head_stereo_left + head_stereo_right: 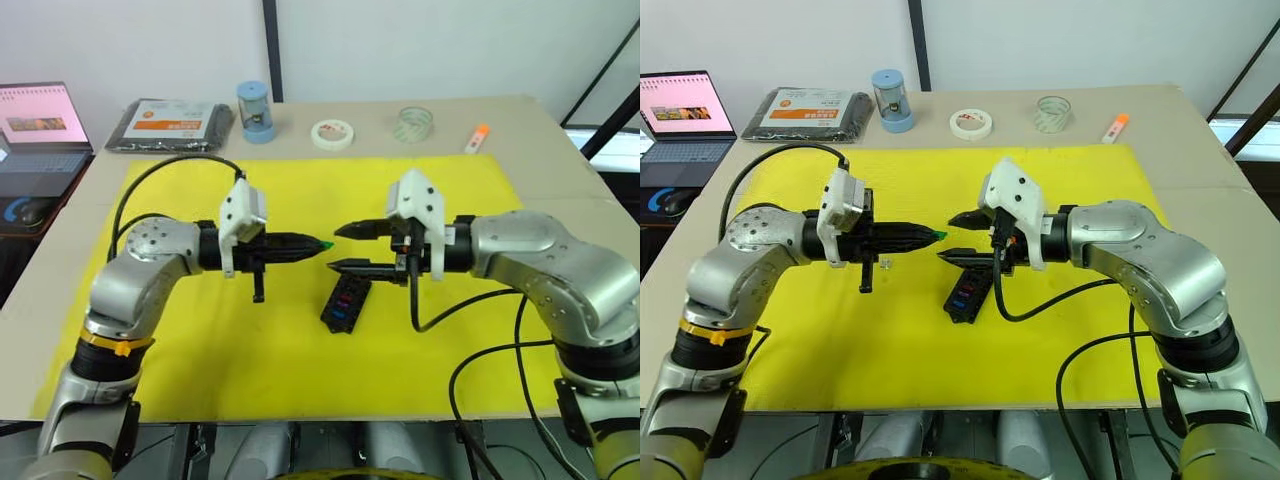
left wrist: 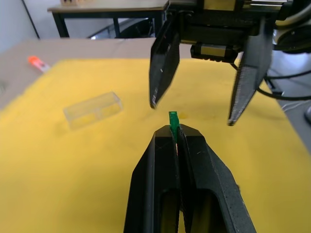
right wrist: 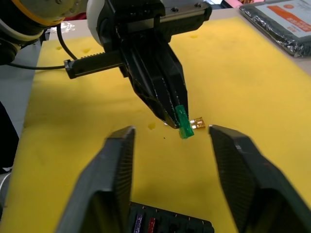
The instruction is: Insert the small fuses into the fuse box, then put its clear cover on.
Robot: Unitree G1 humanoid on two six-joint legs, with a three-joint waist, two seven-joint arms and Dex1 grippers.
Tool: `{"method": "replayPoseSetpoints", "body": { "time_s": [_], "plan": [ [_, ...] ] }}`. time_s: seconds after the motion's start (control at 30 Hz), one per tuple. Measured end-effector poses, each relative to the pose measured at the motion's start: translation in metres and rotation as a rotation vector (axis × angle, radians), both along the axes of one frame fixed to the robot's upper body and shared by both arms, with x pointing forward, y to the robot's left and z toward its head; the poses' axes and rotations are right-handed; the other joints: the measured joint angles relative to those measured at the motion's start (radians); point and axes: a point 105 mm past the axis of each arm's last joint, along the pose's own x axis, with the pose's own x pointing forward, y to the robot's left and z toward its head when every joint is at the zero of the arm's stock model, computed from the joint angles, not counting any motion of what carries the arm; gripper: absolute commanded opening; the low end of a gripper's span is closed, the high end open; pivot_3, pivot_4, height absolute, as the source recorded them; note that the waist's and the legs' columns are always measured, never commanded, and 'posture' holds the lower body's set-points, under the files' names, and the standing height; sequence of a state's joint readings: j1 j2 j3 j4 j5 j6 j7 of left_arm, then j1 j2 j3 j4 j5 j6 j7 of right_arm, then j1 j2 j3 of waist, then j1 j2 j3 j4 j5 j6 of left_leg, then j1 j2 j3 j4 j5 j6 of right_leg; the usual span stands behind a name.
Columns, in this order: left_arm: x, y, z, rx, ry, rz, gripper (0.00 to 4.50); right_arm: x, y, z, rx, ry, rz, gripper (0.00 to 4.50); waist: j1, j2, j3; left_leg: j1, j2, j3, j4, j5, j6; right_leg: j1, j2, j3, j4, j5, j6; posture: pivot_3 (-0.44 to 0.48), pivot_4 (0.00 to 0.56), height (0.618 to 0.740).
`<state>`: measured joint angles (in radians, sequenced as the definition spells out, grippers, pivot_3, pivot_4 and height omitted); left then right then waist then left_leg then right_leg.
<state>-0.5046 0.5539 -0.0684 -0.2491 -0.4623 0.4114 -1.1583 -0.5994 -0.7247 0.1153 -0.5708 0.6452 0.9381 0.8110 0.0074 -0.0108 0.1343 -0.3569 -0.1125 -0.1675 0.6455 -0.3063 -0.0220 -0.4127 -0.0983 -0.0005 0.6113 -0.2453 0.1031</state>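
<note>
The green fuse (image 2: 173, 120) is clamped at the tip of our left gripper (image 1: 318, 244), above the yellow mat. Our right gripper (image 1: 341, 248) waits apart, facing it. We judge it tiny, light, stiff; take its plastic head.

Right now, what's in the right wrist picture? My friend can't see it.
The left gripper, shut on a tiny green plastic fuse, holds it between the right gripper's open black fingers above a yellow mat. A small amber fuse lies on the mat, and the black slotted fuse box sits below.
</note>
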Motion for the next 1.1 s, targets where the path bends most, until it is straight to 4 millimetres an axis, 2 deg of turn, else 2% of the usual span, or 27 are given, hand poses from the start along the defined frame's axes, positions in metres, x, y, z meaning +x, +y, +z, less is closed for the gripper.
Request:
{"method": "replayPoseSetpoints", "body": {
  "time_s": [0.37,0.4,0.47,0.67,1.07,1.1],
  "plan": [
    [-0.0023,-0.0041,-0.0024,0.015,-0.074,-0.076,0.0,-0.0011,0.0042,-0.003,-0.004,-0.021,-0.008,2.49,0.004,0.0,0.0,0.0,0.0,0.0,0.0,0.0,0.0,0.0,0.0,0.0,0.0,0.0,0.0,0.0,0.15,0.74],
    [-0.0023,-0.0039,-0.0025,0.016,-0.075,-0.077,0.0,-0.0009,0.0043,-0.003,-0.003,-0.022,-0.01,2.22,0.004,0.0,0.0,0.0,0.0,0.0,0.0,0.0,0.0,0.0,0.0,0.0,0.0,0.0,0.0,0.0,0.15,0.74],
    [-0.0027,-0.0036,-0.0027,0.02,-0.079,-0.08,0.0,-0.0007,0.0045,-0.0028,-0.002,-0.023,-0.011,1.96,0.004,0.0,0.0,0.0,0.0,0.0,0.0,0.0,0.0,0.0,0.0,0.0,0.0,0.0,0.0,0.0,0.15,0.74],
    [-0.0027,-0.0002,-0.0036,0.036,-0.08,-0.08,0.0,-0.0012,0.0033,-0.003,-0.003,-0.028,-0.008,0.02,0.004,0.0,0.0,0.0,0.0,0.0,0.0,0.0,0.0,0.0,0.001,-0.001,0.0,0.0,0.0,0.0,0.15,0.74],
    [-0.0066,0.0018,-0.0053,0.048,-0.086,-0.103,0.0,-0.0045,0.0043,-0.0054,-0.002,-0.017,0.019,0.02,0.004,0.0,0.0,0.0,0.0,0.0,0.0,0.0,0.0,0.0,0.001,-0.001,0.0,0.0,0.0,0.0,0.15,0.74],
    [-0.0073,0.0021,-0.0054,0.053,-0.087,-0.106,0.23,-0.0049,0.0045,-0.0056,-0.003,-0.016,0.023,0.01,0.004,0.0,0.0,0.0,0.0,0.0,0.0,0.0,0.0,0.0,0.001,-0.001,0.0,0.0,0.0,0.0,0.15,0.74]
  ]
}}
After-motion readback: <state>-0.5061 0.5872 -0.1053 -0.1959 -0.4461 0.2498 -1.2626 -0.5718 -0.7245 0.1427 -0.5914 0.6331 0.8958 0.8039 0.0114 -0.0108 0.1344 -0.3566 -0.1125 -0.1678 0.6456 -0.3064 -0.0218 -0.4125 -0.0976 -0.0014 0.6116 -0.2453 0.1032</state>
